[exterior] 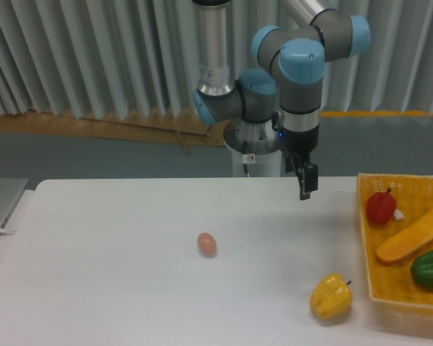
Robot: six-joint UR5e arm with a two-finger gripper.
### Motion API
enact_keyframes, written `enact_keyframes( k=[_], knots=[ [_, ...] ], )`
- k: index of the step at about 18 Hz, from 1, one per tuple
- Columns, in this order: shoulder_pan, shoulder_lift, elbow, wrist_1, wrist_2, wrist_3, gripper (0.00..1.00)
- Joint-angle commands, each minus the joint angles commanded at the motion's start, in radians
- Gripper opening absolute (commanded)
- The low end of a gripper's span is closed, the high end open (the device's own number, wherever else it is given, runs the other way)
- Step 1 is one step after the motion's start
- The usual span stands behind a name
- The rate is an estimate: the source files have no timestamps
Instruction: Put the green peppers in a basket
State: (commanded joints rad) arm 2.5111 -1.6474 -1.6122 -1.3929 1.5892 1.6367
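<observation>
a: looks done, judging by the layout. green pepper [429, 267] lying inside the basket [376, 287], right edge of the frame, just below the long orange vegetable [411, 232] and well under the red pepper [381, 207].

b: and the pincer [304, 182]?

a: hanging above the counter [115, 288], upper middle of the frame, well left of the basket, holding nothing. seen edge-on, so cannot tell whether released or clenched.

b: anything left over?

a: probably nothing for this task. yellow pepper [330, 296] sitting on the counter just left of the basket, lower right; small egg [206, 244] near the centre. neither one green.

b: hard to make out?

a: basket and green pepper cut off by the right edge, so far side unseen. small white bit beside the red pepper, too tiny to name.
</observation>
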Motion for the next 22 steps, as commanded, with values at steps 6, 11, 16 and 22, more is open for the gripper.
enact_keyframes(
  k=[6, 11, 16, 22],
  knots=[
    [-0.009, -0.005, -0.026, 0.011, 0.014, 0.0, 1.0],
    [-0.044, -0.041, -0.044, 0.092, 0.014, -0.027, 1.0],
    [-0.074, -0.101, -0.048, 0.146, 0.028, -0.097, 1.0],
    [-0.097, -0.159, -0.048, 0.206, 0.057, -0.149, 1.0]
  ],
)
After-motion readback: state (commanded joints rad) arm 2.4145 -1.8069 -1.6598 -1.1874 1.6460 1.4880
